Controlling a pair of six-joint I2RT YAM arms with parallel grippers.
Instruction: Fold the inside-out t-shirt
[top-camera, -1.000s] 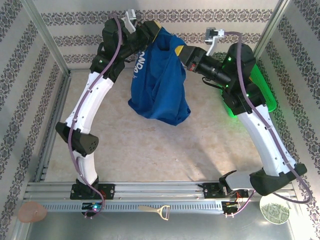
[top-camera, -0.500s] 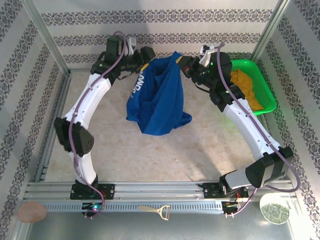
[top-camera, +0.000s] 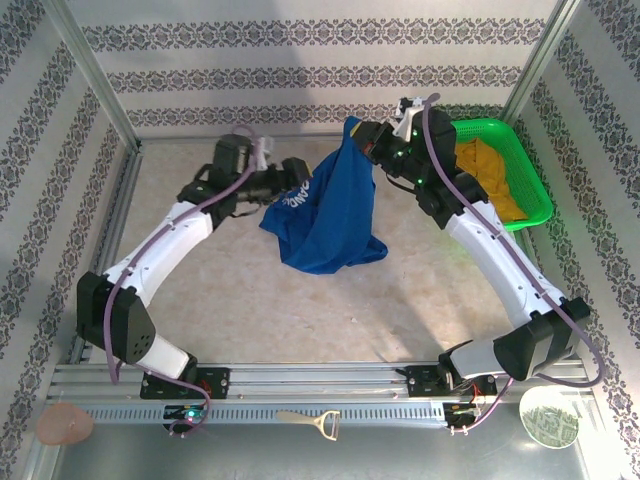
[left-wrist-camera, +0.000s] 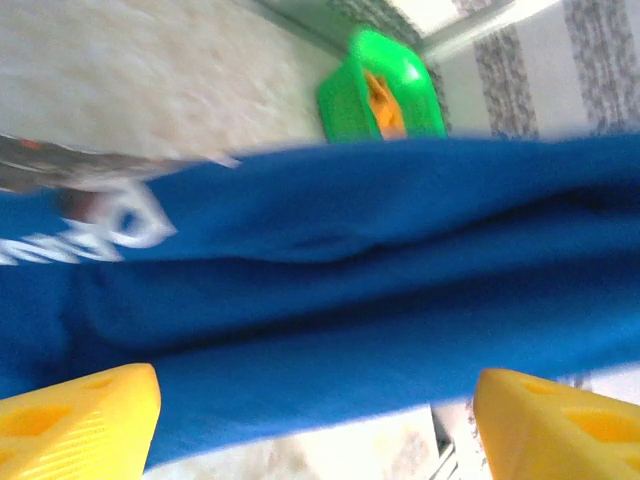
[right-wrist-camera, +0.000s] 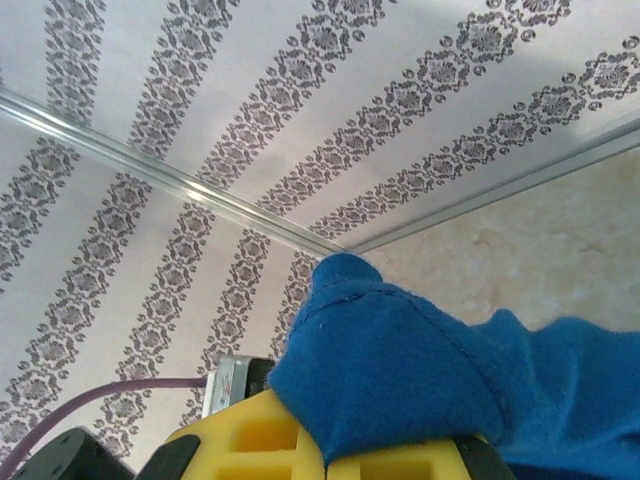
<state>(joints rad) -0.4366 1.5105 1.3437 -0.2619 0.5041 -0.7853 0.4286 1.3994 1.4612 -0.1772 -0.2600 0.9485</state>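
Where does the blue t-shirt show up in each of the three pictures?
Top external: the t-shirt hangs upper middle, left of the green basket.
Left wrist: it stretches across the middle, above the yellow fingers.
Right wrist: a bunched corner, lower right, pinched in the right tool.
Shared landmark: the patterned wall, at the top of every view.
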